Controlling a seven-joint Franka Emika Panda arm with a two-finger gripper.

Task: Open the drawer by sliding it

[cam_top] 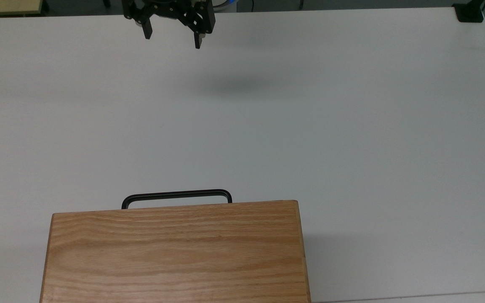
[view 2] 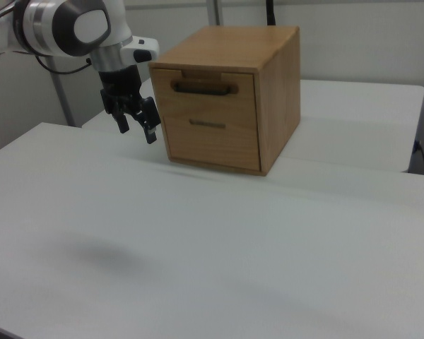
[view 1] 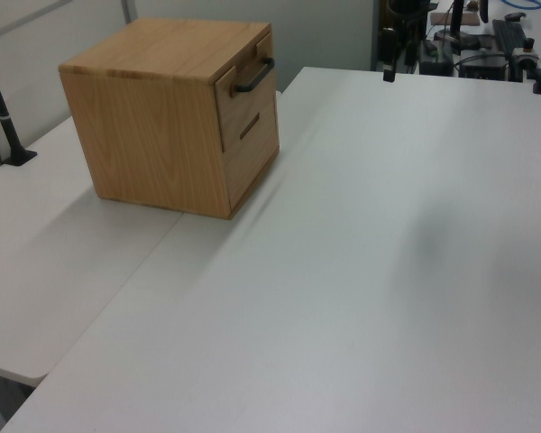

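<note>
My hand (cam_top: 171, 38) hangs in the air at 12 o'clock in the top view, over the far edge of the white table (cam_top: 352, 126). Its two black fingers (cam_top: 147, 33) are spread wide apart, nothing between them. In the right view the hand (view 2: 136, 127) hangs off the white arm (view 2: 71, 28) at about 10 o'clock, fingers pointing down, clear of the table.

The drawer (view 2: 213, 89) is the upper one in the oak cabinet (view 2: 268, 92), shut flush with the front, its black bar handle (view 2: 203, 88) lying horizontal. In the top view the cabinet (cam_top: 175, 252) sits at 6 o'clock, the handle (cam_top: 176, 195) poking out past its top edge toward the hand, well apart from it. In the left view the cabinet (view 1: 153, 126) stands at 10 o'clock, the handle (view 1: 253, 78) on its right face. A faint shadow (cam_top: 234, 86) lies on the table below the hand.
</note>
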